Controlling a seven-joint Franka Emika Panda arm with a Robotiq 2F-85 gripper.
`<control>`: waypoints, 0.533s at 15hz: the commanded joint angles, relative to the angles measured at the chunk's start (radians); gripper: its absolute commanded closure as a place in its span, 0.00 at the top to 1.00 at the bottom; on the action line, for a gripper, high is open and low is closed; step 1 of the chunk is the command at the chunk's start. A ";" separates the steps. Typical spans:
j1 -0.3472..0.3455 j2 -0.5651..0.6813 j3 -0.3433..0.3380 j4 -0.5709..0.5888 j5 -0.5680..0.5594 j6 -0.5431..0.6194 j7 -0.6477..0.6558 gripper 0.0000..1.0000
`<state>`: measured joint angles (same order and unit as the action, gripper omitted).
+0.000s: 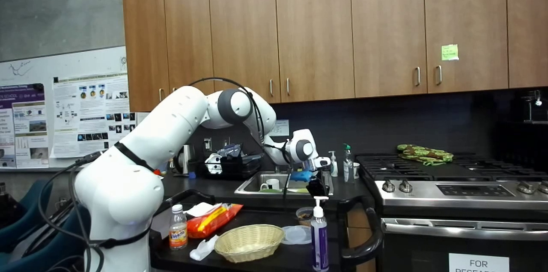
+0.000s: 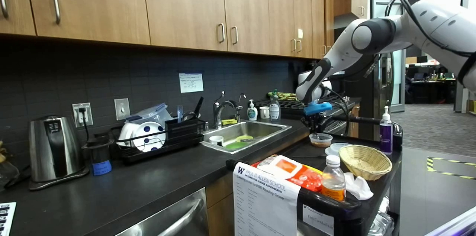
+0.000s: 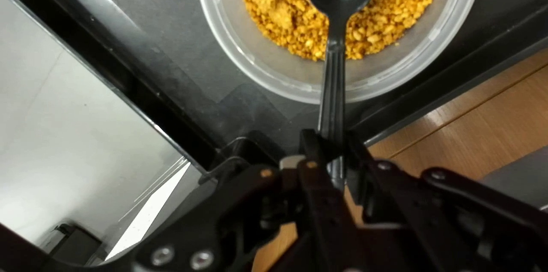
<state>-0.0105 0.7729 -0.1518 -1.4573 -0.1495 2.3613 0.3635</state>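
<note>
– What can you read?
– "PAUL G. ALLEN SCHOOL" on the hanging sheet [image 2: 266,199], "FOR" on the oven sign [image 1: 479,262], its second line cut off
– And the fingers [image 3: 310,145]?
– Almost together: the gripper [image 3: 329,145] pinches one black spoon [image 3: 335,66] by its handle, its bowl above crumbs [image 3: 274,10] in one round tub [image 3: 278,68]; whether it touches them, I can't tell

Downward wrist view close over tub [image 3: 282,68]; both exterior views farther back, toward cart [image 1: 287,259] and sink [image 2: 260,129].

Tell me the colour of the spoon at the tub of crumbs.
The spoon is black; it shows best in the wrist view.
</note>
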 commanded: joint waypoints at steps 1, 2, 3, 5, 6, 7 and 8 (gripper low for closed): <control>-0.011 0.010 0.004 0.023 0.034 -0.008 -0.028 0.04; -0.012 0.006 0.003 0.018 0.033 -0.002 -0.029 0.04; -0.012 0.003 0.003 0.015 0.032 0.005 -0.029 0.04; -0.011 0.000 0.001 0.011 0.029 0.020 -0.027 0.04; -0.010 0.000 0.001 0.009 0.027 0.030 -0.028 0.04; -0.011 -0.002 0.002 0.007 0.029 0.038 -0.029 0.04; -0.010 -0.004 0.002 0.003 0.029 0.049 -0.030 0.04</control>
<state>-0.0169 0.7735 -0.1518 -1.4535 -0.1493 2.3884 0.3633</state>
